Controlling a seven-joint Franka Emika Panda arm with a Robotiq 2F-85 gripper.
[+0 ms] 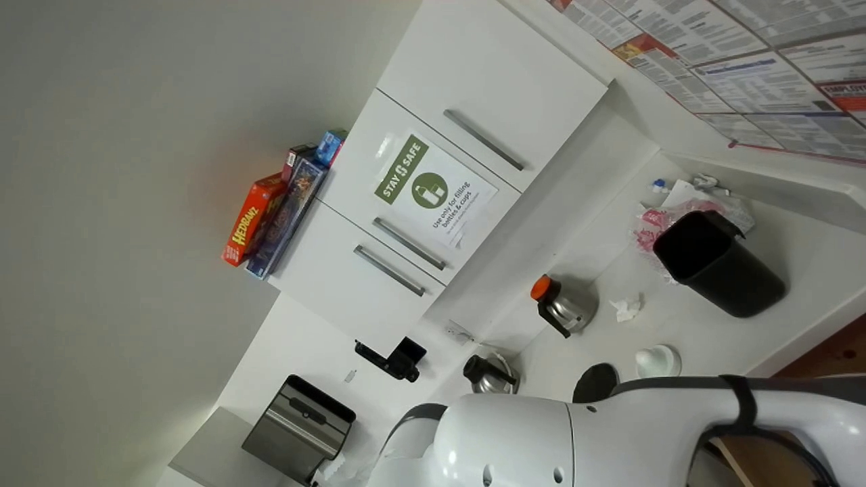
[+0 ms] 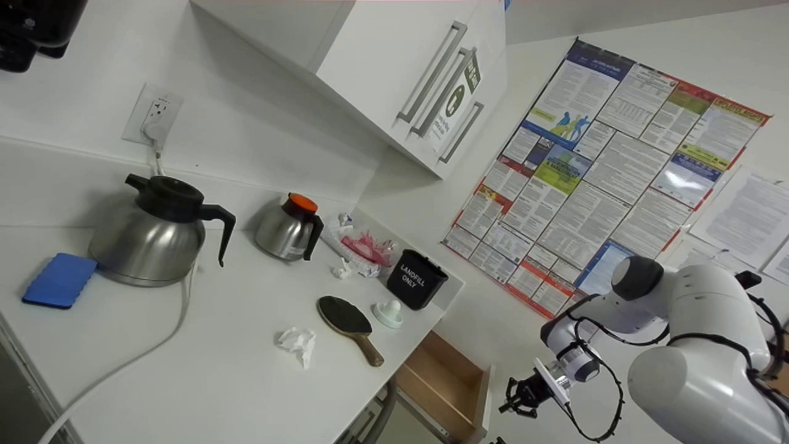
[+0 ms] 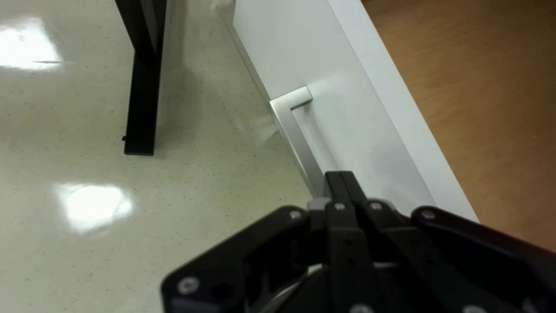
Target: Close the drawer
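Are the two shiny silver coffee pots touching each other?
Apart. In an exterior view, a strip of white counter shows between the handle of the black-lidded pot and the orange-lidded pot.

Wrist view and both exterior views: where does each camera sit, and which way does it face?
Wrist view: behind the end effector, looking down at the drawer, its handle and the floor; no other robot part shows.
In an exterior view: near the arm, tilted, facing wall cabinets; only the arm shows.
In an exterior view: above counter level, tilted, facing the posters; arm and end effector show.
Both exterior views share the orange-lidded pot and black bin.
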